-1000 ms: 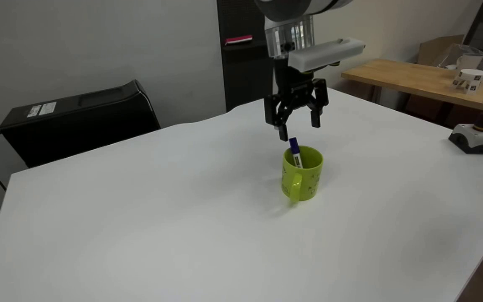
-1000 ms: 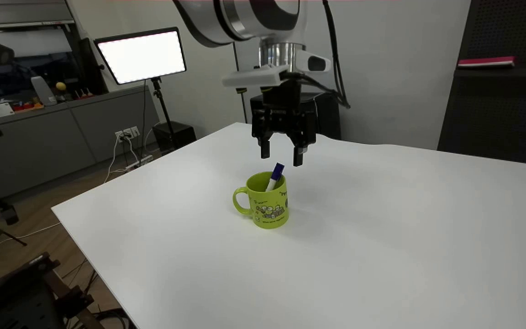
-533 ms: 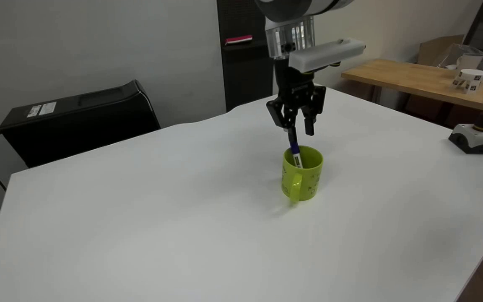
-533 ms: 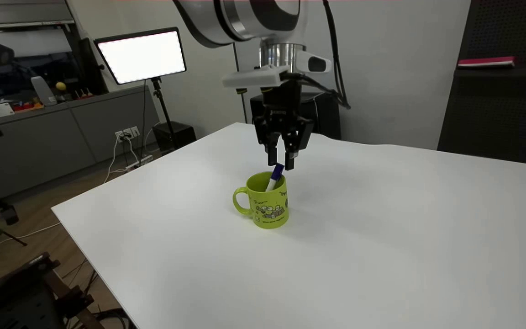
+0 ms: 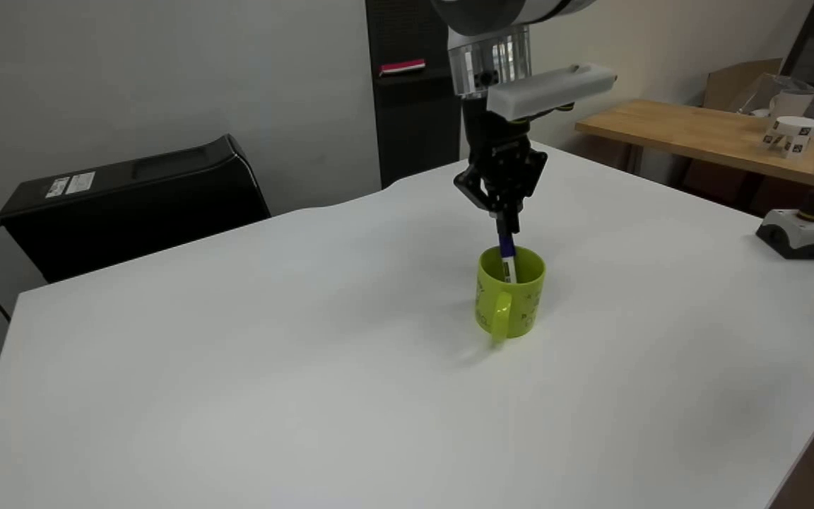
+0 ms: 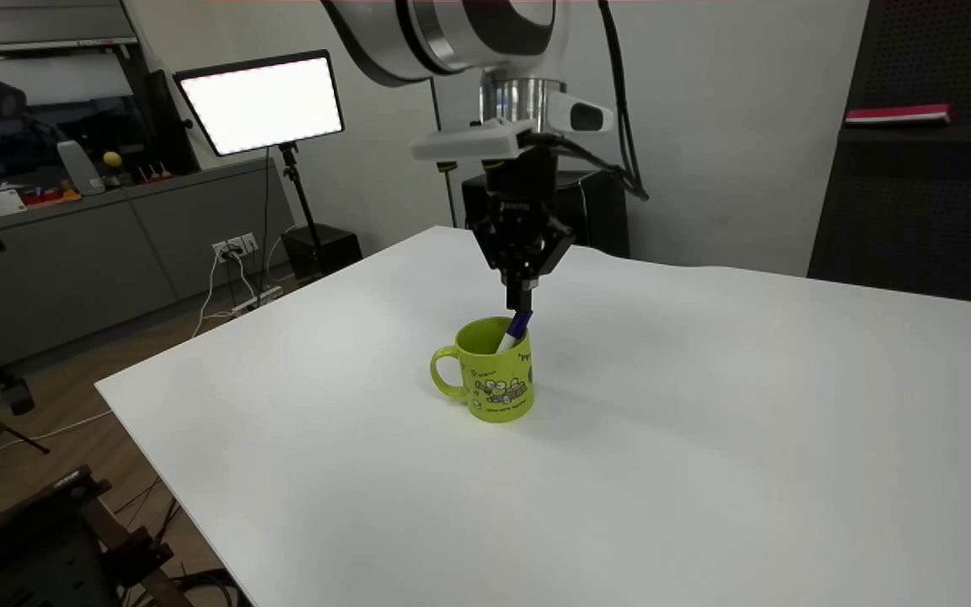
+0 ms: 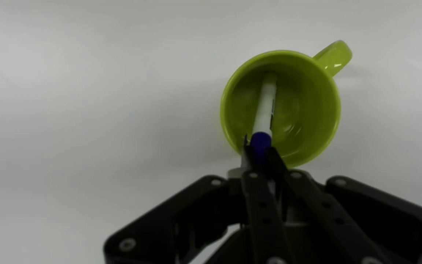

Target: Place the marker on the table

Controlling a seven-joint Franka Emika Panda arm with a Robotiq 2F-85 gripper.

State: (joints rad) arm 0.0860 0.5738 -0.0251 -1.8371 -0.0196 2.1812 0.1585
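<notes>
We log the large white tabletop [image 5: 237, 389] in both exterior views, then the black Robotiq gripper [image 6: 519, 298] pointing down over it, then a lime-green printed mug [image 6: 498, 384] upright on the tabletop; in the mug we mark a white-bodied marker [image 7: 265, 102], tilted, its blue cap [image 7: 261, 142] pinched between the fingertips [image 7: 277, 160]
</notes>
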